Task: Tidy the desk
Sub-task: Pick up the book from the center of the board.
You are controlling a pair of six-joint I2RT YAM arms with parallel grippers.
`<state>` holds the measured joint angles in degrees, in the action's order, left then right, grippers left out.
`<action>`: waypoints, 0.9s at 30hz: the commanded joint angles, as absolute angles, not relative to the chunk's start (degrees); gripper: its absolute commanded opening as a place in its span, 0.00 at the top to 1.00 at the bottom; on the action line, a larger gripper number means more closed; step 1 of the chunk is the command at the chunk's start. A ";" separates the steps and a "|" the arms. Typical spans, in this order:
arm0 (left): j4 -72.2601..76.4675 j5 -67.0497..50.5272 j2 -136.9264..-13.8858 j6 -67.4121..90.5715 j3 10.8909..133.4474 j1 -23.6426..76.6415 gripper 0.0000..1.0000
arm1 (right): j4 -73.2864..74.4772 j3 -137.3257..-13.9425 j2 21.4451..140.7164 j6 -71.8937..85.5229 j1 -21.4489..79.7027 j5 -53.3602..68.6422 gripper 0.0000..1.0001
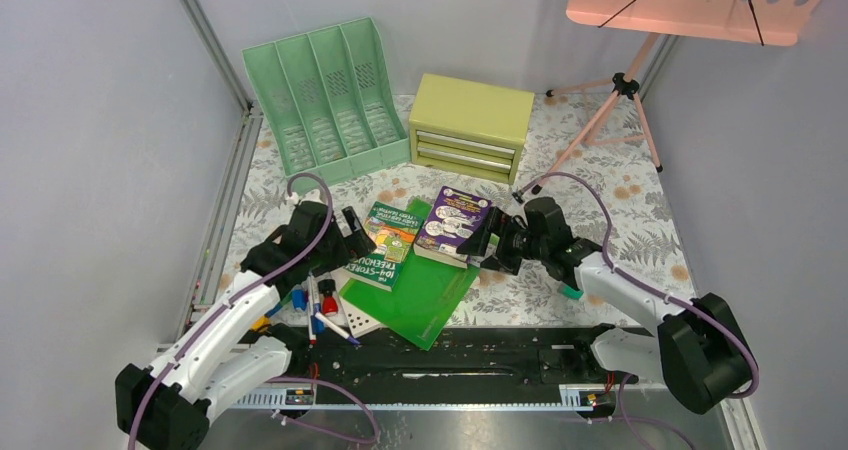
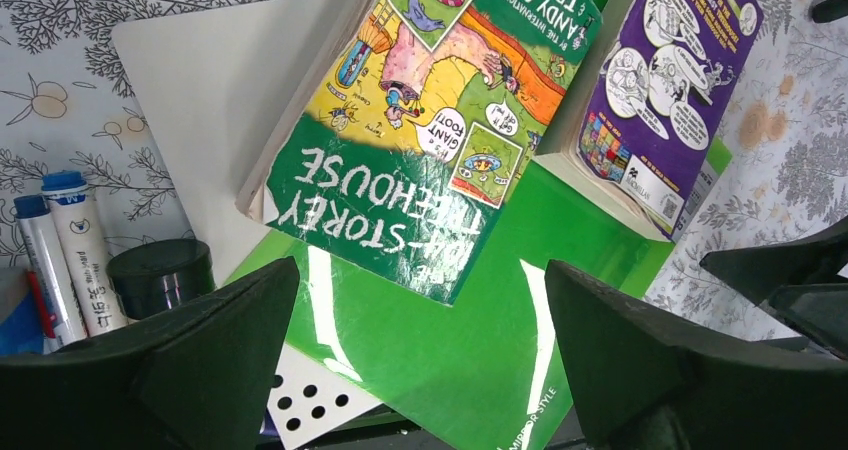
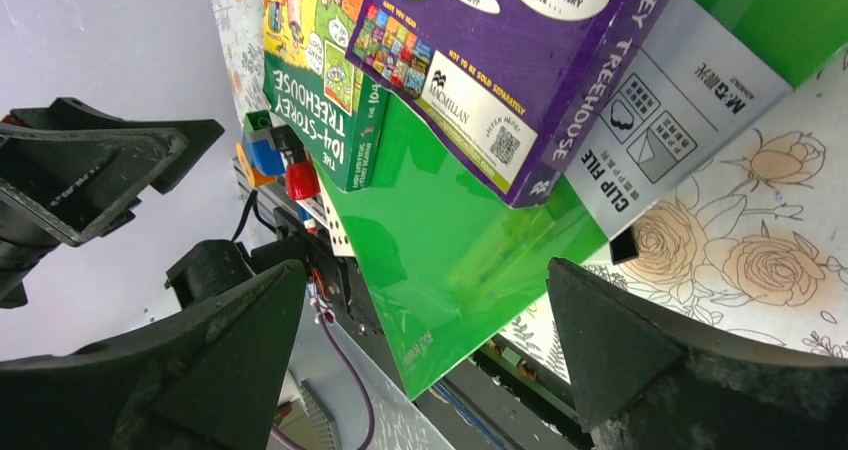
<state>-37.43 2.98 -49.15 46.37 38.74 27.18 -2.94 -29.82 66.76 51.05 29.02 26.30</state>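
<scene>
The desk [image 1: 620, 220] has a pale fern-and-flower covering. On it lies a shiny green folder [image 1: 420, 290], with a green "104-Storey Treehouse" book [image 1: 385, 245] and a purple book [image 1: 452, 225] on top. My left gripper [image 1: 350, 235] hovers open at the green book's left edge. In the left wrist view the left gripper [image 2: 420, 270] has the folder [image 2: 470, 340] and the green book [image 2: 420, 140] between and beyond its fingers. My right gripper [image 1: 490, 245] stands open just right of the purple book [image 3: 500, 60]. The right gripper [image 3: 425, 265] grasps nothing.
Several markers [image 1: 315, 300] and a white perforated board [image 1: 355, 320] lie by the left arm. At the back stand a green file rack [image 1: 325, 95] and a yellow-green drawer chest [image 1: 470, 125]. A pink stand on a tripod [image 1: 620, 90] stands at the back right.
</scene>
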 commanded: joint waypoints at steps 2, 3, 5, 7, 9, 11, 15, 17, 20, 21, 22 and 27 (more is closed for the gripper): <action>-34.31 -0.93 -51.08 44.80 41.40 27.09 0.05 | -5.31 -34.06 69.16 51.46 29.38 22.66 0.01; -32.96 -2.85 -51.85 44.67 41.46 27.18 0.05 | -5.28 -34.56 69.97 51.27 29.13 22.15 0.01; -30.30 -6.20 -53.49 44.73 42.04 27.41 0.06 | -5.42 -35.29 71.60 51.59 27.85 21.94 0.01; -28.76 -7.84 -55.67 44.80 43.35 28.15 0.06 | -6.21 -35.87 73.01 51.88 25.63 23.09 0.01; -28.57 -8.58 -58.10 44.47 45.31 29.33 0.06 | -6.50 -36.80 74.33 52.15 23.23 23.97 0.01; -28.61 -8.56 -59.95 44.13 46.86 30.84 0.06 | -6.47 -38.04 75.83 51.62 20.85 24.93 0.01; -27.94 -8.30 -61.00 44.27 47.22 33.72 0.06 | -6.71 -39.97 79.51 50.44 17.26 26.20 0.01; -26.72 -9.19 -60.28 44.59 46.21 34.70 0.06 | -8.41 -40.23 82.33 50.43 16.14 27.62 0.01; -24.04 -11.55 -58.05 45.42 43.90 35.13 0.06 | -12.10 -40.08 86.06 51.76 15.58 29.73 0.01; -22.92 -12.23 -57.10 45.79 43.07 35.19 0.06 | -13.70 -39.88 87.38 52.34 15.56 30.21 0.01; -21.81 -13.02 -55.91 46.00 42.21 35.24 0.06 | -15.40 -39.53 88.46 52.76 15.48 30.61 0.01; -14.45 -15.81 -47.69 47.42 38.30 35.19 0.04 | -22.44 -37.98 93.17 53.59 13.72 31.75 0.01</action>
